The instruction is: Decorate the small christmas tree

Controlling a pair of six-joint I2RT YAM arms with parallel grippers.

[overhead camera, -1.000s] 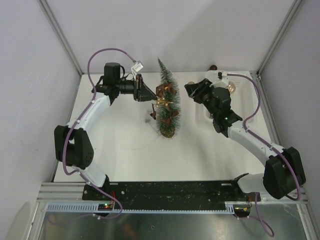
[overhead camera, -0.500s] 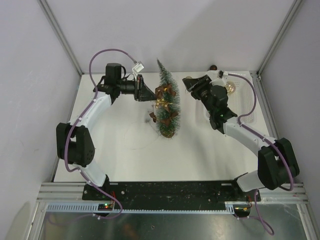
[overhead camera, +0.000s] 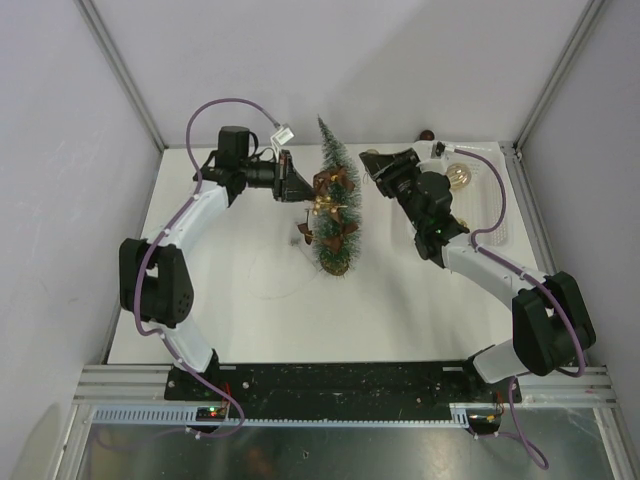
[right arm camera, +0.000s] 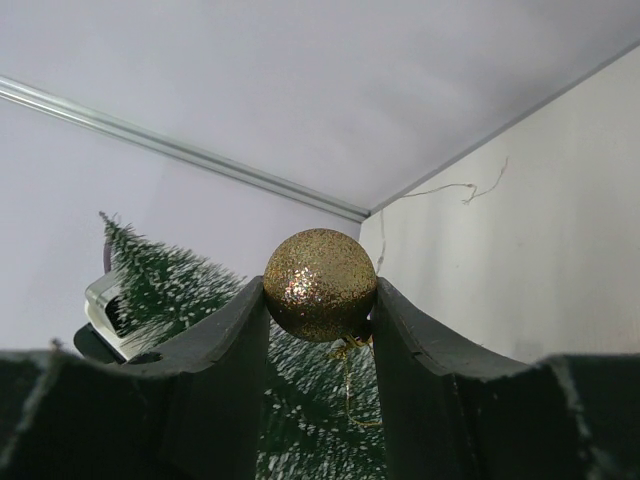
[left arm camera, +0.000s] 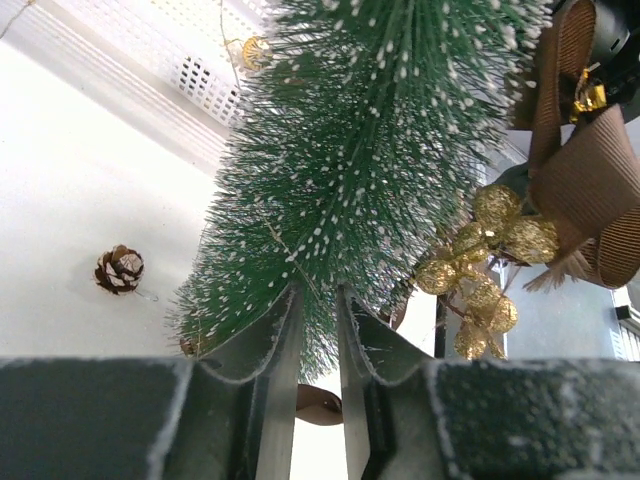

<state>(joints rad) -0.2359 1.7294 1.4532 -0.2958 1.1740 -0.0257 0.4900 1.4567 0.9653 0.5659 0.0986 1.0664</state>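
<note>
Your right gripper (overhead camera: pixel 373 162) has swung farther toward the small christmas tree (overhead camera: pixel 335 205), clamped on a glittery gold ball (right arm camera: pixel 320 284). Your left gripper (left arm camera: pixel 318 300) has narrowed to a slit at the frosted bristles; whether it pinches anything, you cannot tell. The tree stands upright mid-tabletop (overhead camera: pixel 250 300), with a ribbed brown bow (left arm camera: pixel 585 190) on it and a pinecone (left arm camera: pixel 119 269) beyond.

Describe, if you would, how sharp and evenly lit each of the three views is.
Top external view: even, soft light, sharp throughout. Left wrist view: the small christmas tree shows crisp bristles, while the near fingers are dark. Right wrist view: the gold ball glitters in focus; the tree behind looks softer.
</note>
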